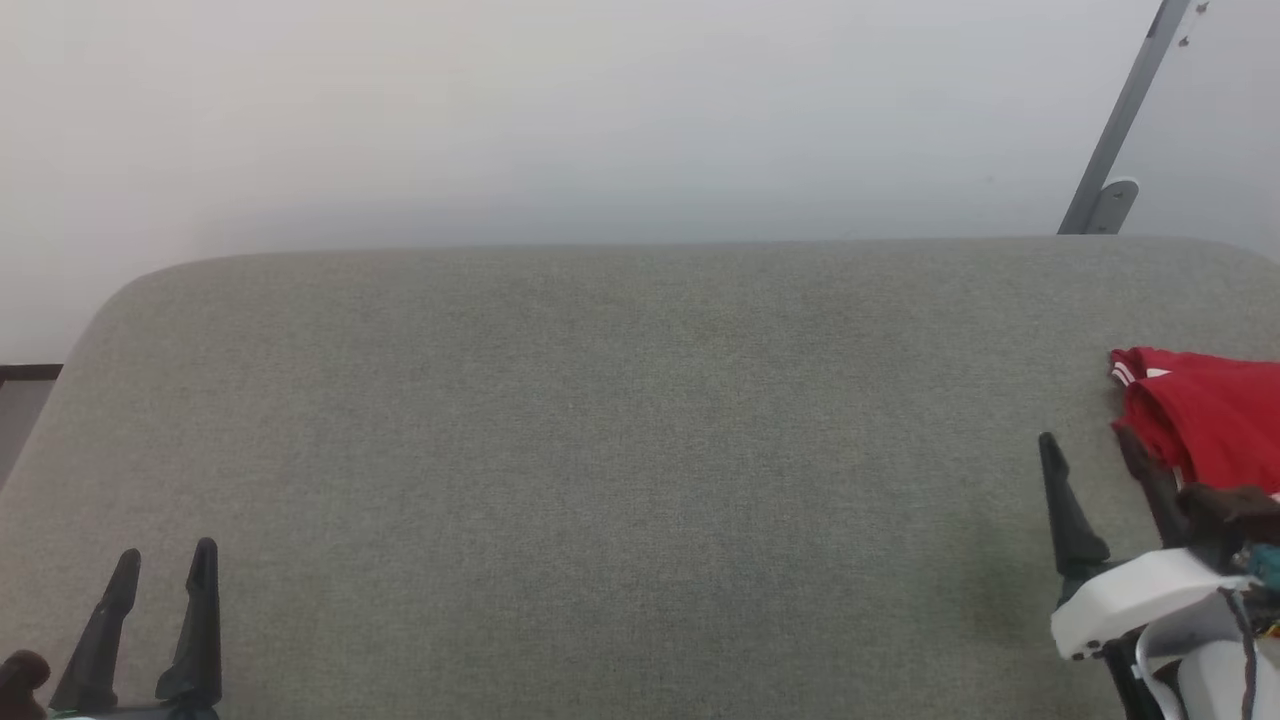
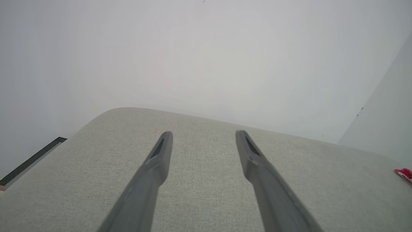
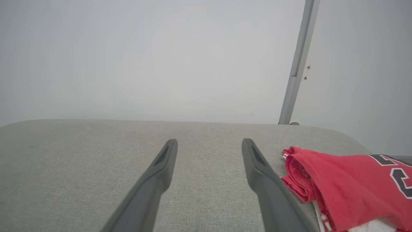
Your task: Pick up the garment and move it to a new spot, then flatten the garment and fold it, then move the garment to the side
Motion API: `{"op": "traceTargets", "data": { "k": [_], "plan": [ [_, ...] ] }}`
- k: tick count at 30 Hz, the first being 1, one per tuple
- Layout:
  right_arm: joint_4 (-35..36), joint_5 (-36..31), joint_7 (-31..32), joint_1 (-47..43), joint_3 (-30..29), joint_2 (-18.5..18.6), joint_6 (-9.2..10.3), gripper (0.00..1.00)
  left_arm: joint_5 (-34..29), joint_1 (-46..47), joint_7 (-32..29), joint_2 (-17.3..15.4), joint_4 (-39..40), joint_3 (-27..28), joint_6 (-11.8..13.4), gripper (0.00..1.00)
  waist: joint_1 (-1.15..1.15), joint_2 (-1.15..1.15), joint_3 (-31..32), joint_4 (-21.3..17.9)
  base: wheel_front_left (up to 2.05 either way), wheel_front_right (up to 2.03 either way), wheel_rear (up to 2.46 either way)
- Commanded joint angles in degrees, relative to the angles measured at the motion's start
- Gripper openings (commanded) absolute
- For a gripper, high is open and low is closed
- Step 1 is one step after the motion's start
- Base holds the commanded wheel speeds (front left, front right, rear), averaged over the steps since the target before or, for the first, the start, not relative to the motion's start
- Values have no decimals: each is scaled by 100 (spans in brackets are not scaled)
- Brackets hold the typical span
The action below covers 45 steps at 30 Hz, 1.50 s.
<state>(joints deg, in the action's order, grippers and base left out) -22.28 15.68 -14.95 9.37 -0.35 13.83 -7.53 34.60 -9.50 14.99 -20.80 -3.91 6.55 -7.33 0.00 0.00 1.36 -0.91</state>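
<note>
All or nearly all done, judging from red jersey (image 1: 1210, 425) lying loosely folded at right edge of grey cushion (image 1: 600, 450) beside right gripper (image 1: 1085, 437), spread wide and empty like left gripper (image 1: 168, 550).

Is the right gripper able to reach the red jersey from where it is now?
Probably yes. The right gripper is open, and the red jersey lies bunched close beside it on the grey cushion, with nothing between them.
</note>
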Motion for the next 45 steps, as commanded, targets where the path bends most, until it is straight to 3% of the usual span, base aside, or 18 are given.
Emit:
{"op": "traceTargets", "data": {
  "k": [1, 20, 21, 25, 45],
  "plan": [
    [70, -23, -29, -109, -2, -67, 9, 100, -53, -82, 24, 16, 18, 2, -12, 100, 0, 0, 4, -11, 0, 0, 0],
    [194, -111, -30, -262, 66, -239, 9, 100, -117, -44, 24, 91, 101, 20, -13, 100, 0, 0, 5, -133, 0, 0, 0],
    [182, -82, 0, -229, 62, -222, 0, 0, -44, -19, 0, 102, 86, 15, 1, 0, 0, 0, 5, -135, 0, 0, 0],
    [-13, -55, 38, -396, 65, -325, -2, 0, -17, -63, -9, 315, -118, -76, 1, 0, 0, 0, 4, -136, 0, 0, 0],
    [222, 2014, 610, -357, -128, -530, 0, 0, 1540, 392, -582, 702, -351, -55, -4, 0, 0, 0, -22, -98, 0, 0, 0]
  ]
}}
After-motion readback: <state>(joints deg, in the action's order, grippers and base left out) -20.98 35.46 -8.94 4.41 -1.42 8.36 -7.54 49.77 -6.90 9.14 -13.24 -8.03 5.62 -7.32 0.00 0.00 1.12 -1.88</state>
